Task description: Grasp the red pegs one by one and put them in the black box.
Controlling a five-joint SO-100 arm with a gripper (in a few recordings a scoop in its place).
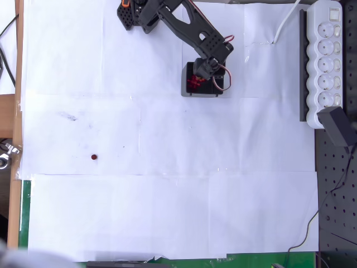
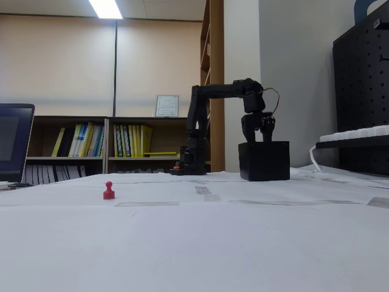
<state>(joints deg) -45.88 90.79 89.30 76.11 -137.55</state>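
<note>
The black arm [image 1: 184, 25] reaches out from its base at the top of the overhead view and bends down over the black box [image 1: 186, 89]. The gripper [image 1: 202, 73] hangs right above the open top of the box, with its tips pointing down into it. In the fixed view the gripper [image 2: 257, 135] sits just over the rim of the black box [image 2: 264, 161], and I cannot tell if it touches the box. I cannot tell if the jaws are apart or together, because the arm hides them from above and they look too small and dark from the side. Under the jaws, inside the box, there is a little heap of red pegs [image 1: 194, 81]. They are bunched up, so I cannot count them. One more red peg [image 1: 93, 157] stands alone on the white paper [image 1: 167, 184], well apart from the jaws, far to the lower left of them in the overhead view. In the fixed view this lone peg [image 2: 109, 191] stands upright, far to the left of the jaws and nearer to the camera. A long white power strip [image 1: 326, 58] lies to the right of the jaws in the overhead view, apart from the box.
</note>
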